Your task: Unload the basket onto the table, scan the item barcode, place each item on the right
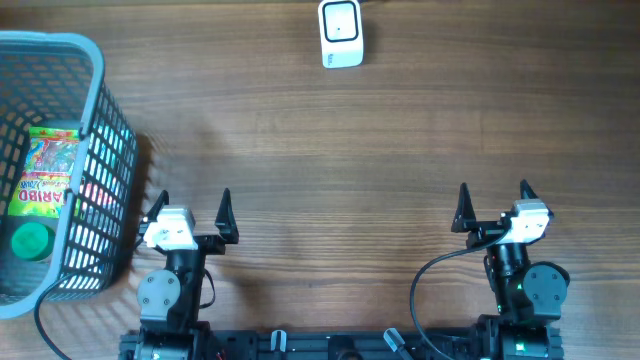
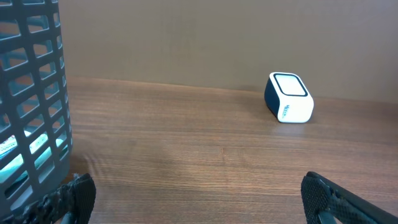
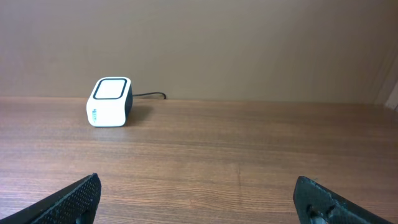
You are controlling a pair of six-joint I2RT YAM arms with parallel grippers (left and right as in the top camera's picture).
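Note:
A Haribo candy bag (image 1: 42, 172) lies inside the grey basket (image 1: 95, 110) at the table's left edge, above a green-lidded item (image 1: 28, 241). No barcode shows on it from here. The white barcode scanner (image 1: 341, 33) stands at the far middle of the table, also seen as a white box (image 2: 288, 98) in the left wrist view and as a white box (image 3: 110, 101) in the right wrist view. My left gripper (image 1: 190, 208) is open near the front edge, right of the basket. My right gripper (image 1: 494, 201) is open at the front right. Neither holds anything.
The basket wall (image 2: 30, 93) rises close on the left of my left gripper. A black cable (image 3: 149, 95) runs from the scanner toward the back wall. Bare wooden tabletop (image 1: 340, 170) lies between the grippers and the scanner.

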